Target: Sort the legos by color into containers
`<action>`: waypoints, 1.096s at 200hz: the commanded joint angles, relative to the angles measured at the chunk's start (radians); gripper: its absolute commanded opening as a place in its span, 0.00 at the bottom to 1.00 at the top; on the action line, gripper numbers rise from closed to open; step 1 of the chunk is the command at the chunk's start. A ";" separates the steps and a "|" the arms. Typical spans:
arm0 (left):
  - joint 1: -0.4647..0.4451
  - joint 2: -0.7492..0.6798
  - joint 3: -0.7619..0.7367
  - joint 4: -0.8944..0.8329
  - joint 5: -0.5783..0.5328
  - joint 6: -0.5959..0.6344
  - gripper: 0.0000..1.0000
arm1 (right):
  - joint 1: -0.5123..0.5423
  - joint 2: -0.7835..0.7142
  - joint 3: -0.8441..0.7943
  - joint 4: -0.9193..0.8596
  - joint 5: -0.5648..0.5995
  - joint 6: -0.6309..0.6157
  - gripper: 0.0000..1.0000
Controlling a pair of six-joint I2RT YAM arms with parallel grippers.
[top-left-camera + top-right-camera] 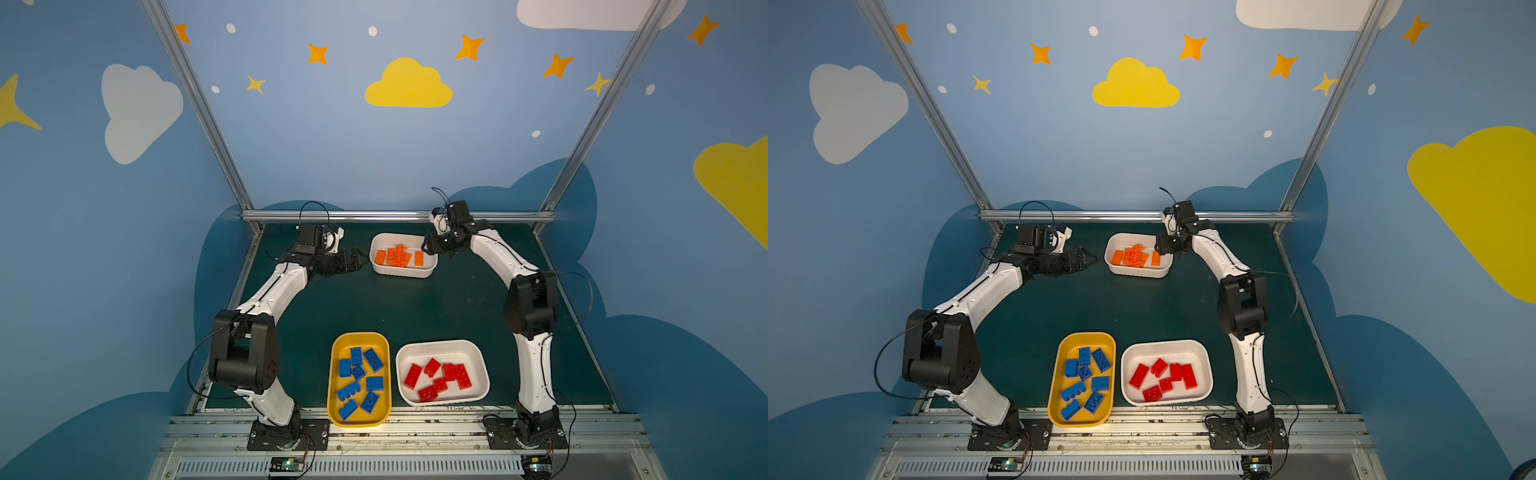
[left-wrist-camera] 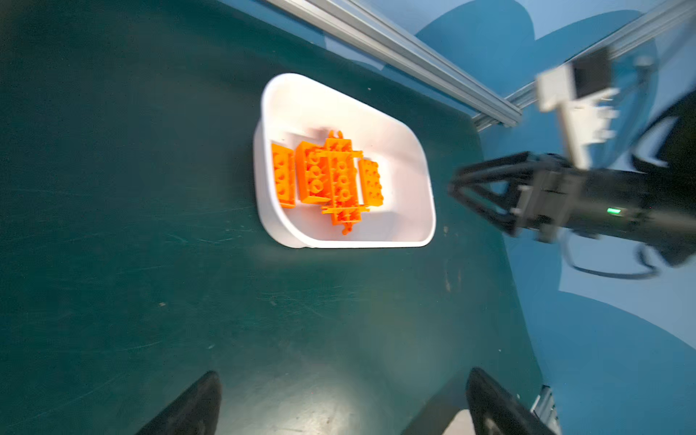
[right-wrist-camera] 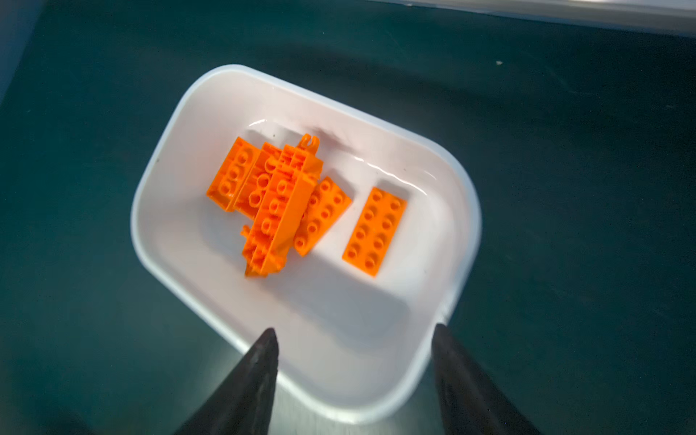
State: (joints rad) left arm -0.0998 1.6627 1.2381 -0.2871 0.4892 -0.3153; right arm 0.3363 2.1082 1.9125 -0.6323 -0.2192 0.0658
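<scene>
Nearest the camera head sat the yellow tub (image 1: pixel 332 382), at the front edge of the green mat (image 1: pixel 374 307), and it held only blue legos (image 1: pixel 357 372). Just beside it, on the right arm's side, the wide white tub (image 1: pixel 442 347) held only red legos (image 1: pixel 451 372). Well apart from both, at the back of the mat, the smaller white tub (image 1: pixel 403 272) held the orange legos (image 1: pixel 397 255). The right wrist view showed them heaped toward one end, with the long cross-shaped piece (image 3: pixel 286 211) lying on top of the heap and one flat brick (image 3: pixel 374 231) lying alone on the tub floor beside it.

The right gripper (image 3: pixel 353 331) hovered over one end of that tub, above its rim, jaws parted and nothing between them. The left gripper (image 2: pixel 343 373) hung over the mat near the tub's other end, apart from it, jaws spread wide and likewise empty.

Judged from this, the sorting looked finished, or very nearly so. Each colour had its own tub, no tub showed a stray colour, and no brick could be seen loose on the mat in both top views. The strips of mat hidden under the arms could not be checked. All that seemed left was for the arms to draw back from the far tub.
</scene>
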 commanded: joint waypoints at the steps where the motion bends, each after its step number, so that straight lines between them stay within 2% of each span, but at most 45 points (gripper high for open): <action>1: 0.037 -0.037 -0.086 0.092 -0.022 0.162 1.00 | -0.056 -0.204 -0.236 0.063 -0.015 -0.050 0.69; 35: 0.074 -0.053 -0.257 0.314 -0.080 0.245 1.00 | -0.132 -0.456 -0.661 0.330 0.113 -0.120 0.79; 60: 0.079 -0.061 -0.344 0.397 -0.173 0.315 1.00 | -0.217 -0.543 -0.892 0.542 0.197 -0.132 0.82; 68: 0.082 -0.065 -0.352 0.403 -0.230 0.276 1.00 | -0.246 -0.554 -0.944 0.600 0.195 -0.138 0.82; 83: 0.088 -0.086 -0.355 0.386 -0.250 0.281 1.00 | -0.285 -0.566 -0.996 0.667 0.216 -0.122 0.87; 87: 0.088 -0.093 -0.366 0.398 -0.284 0.274 1.00 | -0.295 -0.569 -1.003 0.681 0.219 -0.113 0.88; 107: 0.088 -0.143 -0.428 0.456 -0.305 0.268 1.00 | -0.333 -0.579 -1.018 0.747 0.188 -0.064 0.88; 126: 0.086 -0.214 -0.507 0.486 -0.343 0.267 1.00 | -0.331 -0.585 -1.005 0.705 0.161 -0.067 0.88; 141: 0.084 -0.276 -0.588 0.508 -0.384 0.317 1.00 | -0.331 -0.616 -1.028 0.679 0.156 -0.070 0.88; 159: 0.090 -0.335 -0.701 0.626 -0.472 0.354 1.00 | -0.323 -0.674 -1.083 0.686 0.141 -0.069 0.88; 170: 0.094 -0.323 -0.746 0.727 -0.484 0.368 1.00 | -0.318 -0.699 -1.113 0.688 0.133 -0.058 0.88; 187: 0.096 -0.260 -0.738 0.771 -0.494 0.373 1.00 | -0.306 -0.711 -1.187 0.735 0.132 -0.039 0.88; 210: 0.109 -0.193 -0.669 0.734 -0.504 0.331 1.00 | -0.273 -0.690 -1.309 0.941 0.188 -0.089 0.88; 219: 0.113 -0.169 -0.678 0.790 -0.475 0.323 1.00 | -0.278 -0.670 -1.330 0.982 0.209 -0.049 0.88</action>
State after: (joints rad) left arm -0.0013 1.4544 0.5217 0.3859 0.0189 0.0223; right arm 0.0448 1.3994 0.6624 0.1856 -0.0597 -0.0002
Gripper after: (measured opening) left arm 0.997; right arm 0.883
